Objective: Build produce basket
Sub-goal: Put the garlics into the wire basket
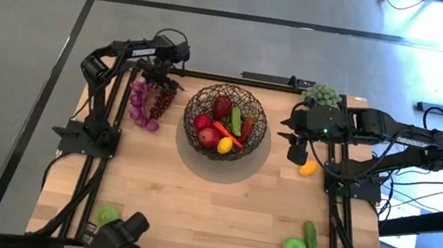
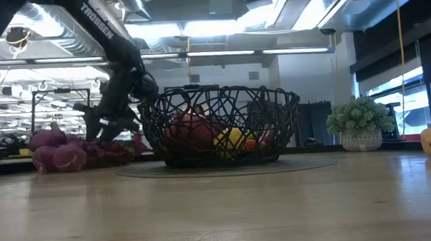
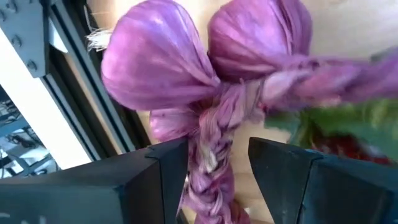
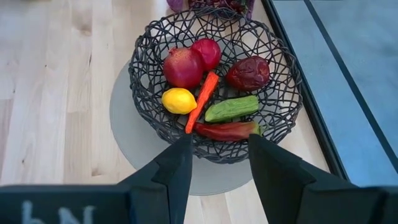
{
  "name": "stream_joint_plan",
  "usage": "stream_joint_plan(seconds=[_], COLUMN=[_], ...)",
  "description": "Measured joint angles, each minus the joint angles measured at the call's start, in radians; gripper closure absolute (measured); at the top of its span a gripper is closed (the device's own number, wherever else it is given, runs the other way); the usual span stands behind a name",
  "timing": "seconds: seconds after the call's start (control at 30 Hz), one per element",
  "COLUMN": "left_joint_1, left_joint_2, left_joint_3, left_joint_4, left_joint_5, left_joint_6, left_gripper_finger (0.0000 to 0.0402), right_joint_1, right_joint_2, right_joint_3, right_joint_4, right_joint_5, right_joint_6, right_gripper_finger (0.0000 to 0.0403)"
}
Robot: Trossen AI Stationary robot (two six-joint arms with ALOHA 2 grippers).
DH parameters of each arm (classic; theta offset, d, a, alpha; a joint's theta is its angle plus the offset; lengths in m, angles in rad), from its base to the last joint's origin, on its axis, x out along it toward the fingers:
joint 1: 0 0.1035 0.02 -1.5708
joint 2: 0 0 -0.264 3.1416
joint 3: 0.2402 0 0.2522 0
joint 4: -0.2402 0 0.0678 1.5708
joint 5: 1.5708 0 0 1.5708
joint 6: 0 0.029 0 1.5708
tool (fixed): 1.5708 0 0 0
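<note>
The left gripper sits near the table's far left corner, its fingers partly spread around the braided stem of the purple onions, which lie on the surface just left of the basket. The right gripper hovers near the far right edge, partly open and holding nothing, facing the basket, which stands mid-table toward the far edge with red apples, a lemon, carrot, cucumber and chilli inside.
</note>
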Motion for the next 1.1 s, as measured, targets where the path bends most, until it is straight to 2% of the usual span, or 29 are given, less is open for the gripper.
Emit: stream_joint_plan(seconds=[0.2,0.53,0.83,1.1], left_joint_1=[0.001,0.0,-0.002,-0.018], left_joint_2=[0.029,0.027,-0.071,-0.214], left_joint_3=[0.0,0.0,0.0,0.0], left_joint_4=[-0.003,-0.023,-0.049,-0.136], left_joint_5=[-0.009,-0.006,-0.006,-0.063], left_joint_6=[0.059,0.098,0.096,0.068], left_gripper_finger=[0.0258,0.0386,0.0388,0.0389], right_joint_1=[0.0,0.0,0.0,0.0], right_joint_2=[0.0,0.0,0.0,0.0], right_joint_3=[0.0,0.0,0.0,0.0], right_joint_4=[-0.001,-0.001,-0.002,-0.002], right_joint_5=[0.001,0.016,0.016,0.016], right_joint_6=[0.002,0.003,0.003,0.0], right_gripper_finger=[0.0248,0.0248,0.0248,0.0248])
